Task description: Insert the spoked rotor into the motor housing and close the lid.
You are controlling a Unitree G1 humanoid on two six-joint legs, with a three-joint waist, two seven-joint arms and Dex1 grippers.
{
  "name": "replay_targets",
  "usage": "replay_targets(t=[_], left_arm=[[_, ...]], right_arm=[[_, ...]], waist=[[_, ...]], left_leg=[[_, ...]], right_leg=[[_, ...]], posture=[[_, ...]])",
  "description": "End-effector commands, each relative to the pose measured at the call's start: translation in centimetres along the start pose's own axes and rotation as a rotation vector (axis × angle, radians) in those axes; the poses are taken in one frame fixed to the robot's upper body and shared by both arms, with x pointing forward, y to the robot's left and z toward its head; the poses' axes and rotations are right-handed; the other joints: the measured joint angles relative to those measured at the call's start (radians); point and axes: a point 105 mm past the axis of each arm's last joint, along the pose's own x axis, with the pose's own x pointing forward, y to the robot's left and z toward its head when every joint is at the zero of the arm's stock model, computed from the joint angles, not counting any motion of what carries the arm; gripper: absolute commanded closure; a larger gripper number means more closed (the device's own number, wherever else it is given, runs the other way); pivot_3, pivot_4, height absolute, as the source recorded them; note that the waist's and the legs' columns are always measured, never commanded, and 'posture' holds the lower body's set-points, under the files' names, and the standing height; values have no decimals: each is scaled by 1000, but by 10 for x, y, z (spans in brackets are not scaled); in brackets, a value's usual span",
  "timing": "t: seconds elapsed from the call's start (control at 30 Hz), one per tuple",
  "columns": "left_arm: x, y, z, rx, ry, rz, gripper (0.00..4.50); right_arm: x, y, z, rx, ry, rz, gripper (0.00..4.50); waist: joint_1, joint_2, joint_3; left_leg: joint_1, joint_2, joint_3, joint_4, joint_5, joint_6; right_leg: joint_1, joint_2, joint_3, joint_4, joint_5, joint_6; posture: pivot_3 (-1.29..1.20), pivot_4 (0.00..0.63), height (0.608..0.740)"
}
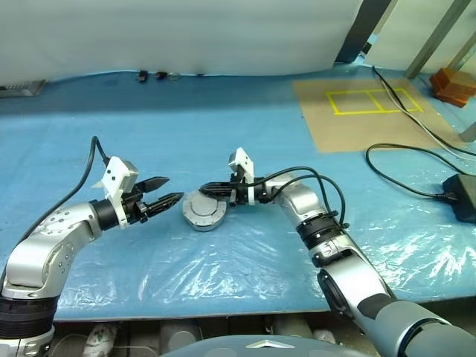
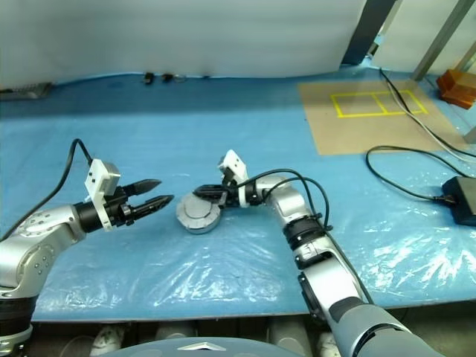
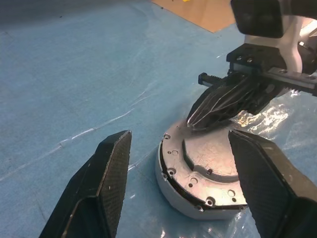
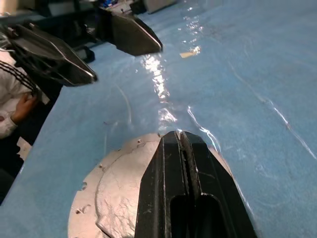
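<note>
Two black fingers of the right gripper (image 1: 210, 190) are pressed flat together with nothing between them, and their joined tips rest on or just over the far rim of the lid (image 1: 204, 210); contact cannot be made out for certain. That lid, a plain light gray disc with a raised centre and small holes around its edge, sits on top of the motor housing (image 3: 171, 191), whose pale side wall shows beneath it in the left wrist view. No spoked rotor can be picked out with the lid covering the housing. Just to the left of the stack, the left gripper (image 1: 165, 191) has its fingers spread apart and empty, tips aimed at the lid but short of touching it. Everything lies on a desk (image 1: 223, 111) covered in blue sheeting with clear wrinkled plastic under the stack. Farther right are a brown board (image 1: 364, 115) marked with yellow tape rectangles and a black cable (image 1: 405, 175).
</note>
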Motion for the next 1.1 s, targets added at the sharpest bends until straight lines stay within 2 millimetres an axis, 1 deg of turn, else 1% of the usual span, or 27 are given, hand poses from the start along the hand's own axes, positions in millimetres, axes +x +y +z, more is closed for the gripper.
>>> replay_targets(t=[0.03,0.07,0.1,0.17,0.23,0.3,0.37,0.4,0.43,0.47,0.57,0.67,0.77,0.87,1.0,1.1], left_arm=[[-7,-7,8,13,-30,-6,1187],[-8,-8,5,8,-23,-4,1187],[-10,-10,0,5,-7,-5,1187],[-14,-11,-6,2,6,-3,1187],[-16,-11,-8,-7,0,2,1187],[-17,-12,-7,-20,-19,6,1187],[-17,-15,-10,-19,-18,3,1187],[-17,-17,-13,-11,-7,-4,1187],[-17,-20,-15,-3,3,-13,1187],[-18,-22,-17,1,8,-21,1187],[-20,-26,-21,19,20,-29,1187],[-23,-25,-27,23,39,-20,1187],[-22,-25,-30,32,47,-20,1187],[-20,-25,-30,32,42,-16,1187],[-20,-25,-31,35,44,-10,1187],[-21,-21,-30,38,37,8,1187]], right_arm=[[-6,6,20,-153,8,11,4094],[-8,5,19,-171,25,3,3923],[-10,7,19,-188,37,16,3613],[-13,12,20,-192,41,53,2887],[-14,17,10,-203,95,98,2243],[-13,18,2,-207,124,106,1561],[-11,18,2,-213,123,108,921],[-11,18,2,-220,125,113,485],[-10,19,2,-226,130,118,171],[-10,19,0,-242,144,123,52],[-9,17,-9,-291,193,115,52],[-5,13,-8,-331,199,92,52],[-3,7,-11,-328,204,66,52],[0,2,-21,-330,233,37,52],[-1,3,-34,-322,266,55,52],[-6,2,-45,-340,316,68,680]], waist=[[0,0,0],[0,0,0],[0,0,0],[0,0,0],[3,0,0],[7,-1,0],[7,-1,0],[7,-1,0],[6,-1,0],[7,-1,0],[8,-1,0],[7,-1,0],[7,-1,0],[6,-1,0],[6,-1,0],[6,-1,0]], left_leg=[[-1,0,0,0,0,0],[-2,0,0,0,0,0],[-2,0,0,0,0,0],[-1,0,0,0,-1,-1],[-1,0,0,0,-2,-3],[-1,0,0,0,-2,-3],[-1,0,0,0,-2,-3],[-1,0,0,0,-2,-3],[-1,0,0,0,-2,-3],[-1,0,0,0,-2,-3],[-1,0,0,0,-1,-1],[-1,0,0,0,-1,-1],[-1,0,0,0,-2,-3],[-1,0,0,1,-2,-3],[-1,0,0,1,-2,-3],[0,0,0,1,-2,-3]], right_leg=[[-1,0,0,0,1,1],[-1,0,0,0,1,1],[0,0,0,-1,1,1],[-1,0,0,-1,0,0],[-1,0,0,-1,-1,-2],[-1,0,0,0,-1,-2],[-1,0,0,1,-1,-2],[-1,0,0,1,-1,-2],[-1,0,0,1,-1,-2],[-1,0,0,0,-1,-2],[-1,0,0,0,-1,-2],[-1,0,0,0,-1,-2],[-1,0,0,1,-1,-2],[-1,0,0,2,-2,-3],[0,0,1,2,-2,-3],[1,0,1,3,-2,-3]], posture=[[0,150,740],[0,150,740],[0,150,740],[0,150,740],[0,150,740],[0,150,740],[0,150,740],[0,150,740],[0,150,740],[0,150,740],[0,150,740],[0,150,740],[0,150,740],[0,150,740],[0,150,740],[0,150,740]])
